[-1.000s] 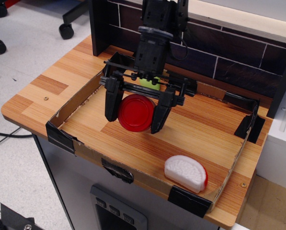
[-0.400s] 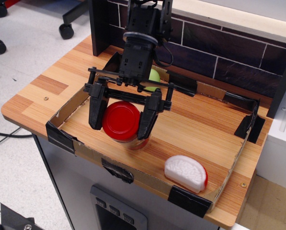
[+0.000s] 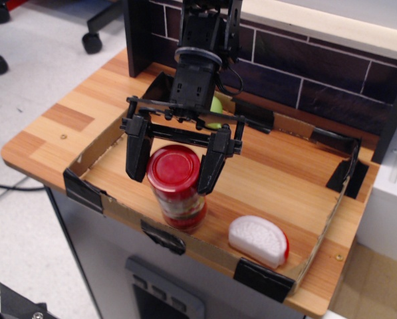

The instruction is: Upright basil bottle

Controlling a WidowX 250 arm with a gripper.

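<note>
Since a moment ago the basil bottle (image 3: 176,187) has swung from lying to nearly upright between the fingers of the gripper (image 3: 174,167), which looks clamped on its red cap; next, probably settle it and let go.
</note>
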